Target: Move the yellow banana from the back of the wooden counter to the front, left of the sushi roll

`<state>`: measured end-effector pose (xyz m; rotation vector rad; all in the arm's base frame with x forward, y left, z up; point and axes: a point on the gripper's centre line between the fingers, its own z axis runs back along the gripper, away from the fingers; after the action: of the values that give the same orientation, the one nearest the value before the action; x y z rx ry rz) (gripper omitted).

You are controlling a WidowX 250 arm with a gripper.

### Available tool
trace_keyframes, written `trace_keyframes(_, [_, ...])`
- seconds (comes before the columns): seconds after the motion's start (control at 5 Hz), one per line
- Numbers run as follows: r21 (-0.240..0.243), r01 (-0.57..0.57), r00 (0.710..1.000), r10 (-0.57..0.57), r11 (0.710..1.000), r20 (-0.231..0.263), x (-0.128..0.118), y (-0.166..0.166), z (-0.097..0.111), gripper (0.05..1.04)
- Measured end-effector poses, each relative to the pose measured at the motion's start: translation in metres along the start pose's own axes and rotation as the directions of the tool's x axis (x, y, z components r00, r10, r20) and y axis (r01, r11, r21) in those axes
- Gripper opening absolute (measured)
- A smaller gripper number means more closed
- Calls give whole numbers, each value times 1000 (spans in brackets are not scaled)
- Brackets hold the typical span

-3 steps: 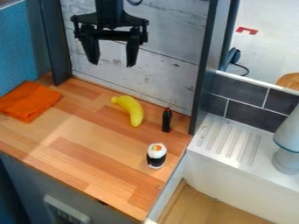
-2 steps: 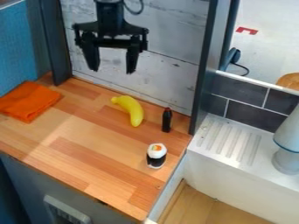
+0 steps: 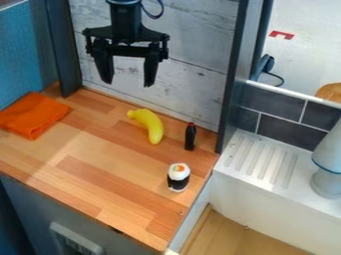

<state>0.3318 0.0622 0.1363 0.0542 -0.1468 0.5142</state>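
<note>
The black gripper [image 3: 128, 83] hangs open and empty over the back of the wooden counter [image 3: 100, 164], its two fingers pointing down and set wide apart. Nearest below it lies a yellow banana [image 3: 152, 126], curved, not touched by it. Just right of the banana a small dark bottle with a red cap [image 3: 190, 137] stands upright. Closer to the counter's right edge is a sushi piece [image 3: 178, 177], white on top with an orange bit and a black band. A folded orange cloth [image 3: 32, 115] lies at the counter's left.
A whitewashed plank wall [image 3: 193, 74] rises behind the counter, with a dark upright post [image 3: 233, 84] at its right. Farther right are a white sink with a ridged ledge [image 3: 263, 159] and a grey-white faucet-like object [image 3: 327, 164]. A blue panel [image 3: 23, 55] borders the left.
The gripper has come down a little along the back wall, its fingers staying apart. The banana, bottle, sushi and cloth have not moved.
</note>
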Motion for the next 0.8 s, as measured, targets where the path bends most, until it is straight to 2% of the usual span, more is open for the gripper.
trace_keyframes(0.2, [4,-53,999,53,999,-8,12,-6,-22,1001])
trace_keyframes(0.6, [-4,-150,988,150,989,19,59,-15,-59,1001])
trace_keyframes(0.8, [-19,-170,985,170,985,21,72,-21,-77,1001])
